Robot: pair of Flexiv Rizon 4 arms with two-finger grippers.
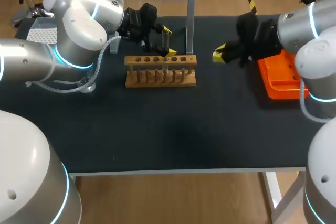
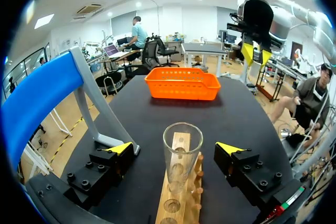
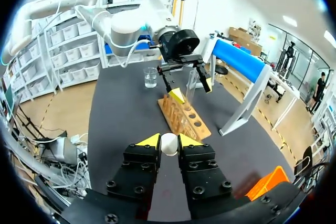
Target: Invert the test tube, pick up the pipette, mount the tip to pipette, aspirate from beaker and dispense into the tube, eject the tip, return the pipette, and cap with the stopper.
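Test tube (image 2: 182, 153) in rack (image 2: 188, 209), clear gaps inside left hand (image 2: 176, 149).

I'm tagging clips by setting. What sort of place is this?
Probably a robotics lab bench: a wooden rack, a glass test tube, and a stopper in the jaws of the right gripper.

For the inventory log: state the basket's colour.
Orange basket, clearest in the left wrist view.

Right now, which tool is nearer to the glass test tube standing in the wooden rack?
Left. The left tool is open around the test tube, one finger on each side, not touching. The right tool is off past the rack, shut on a white stopper.
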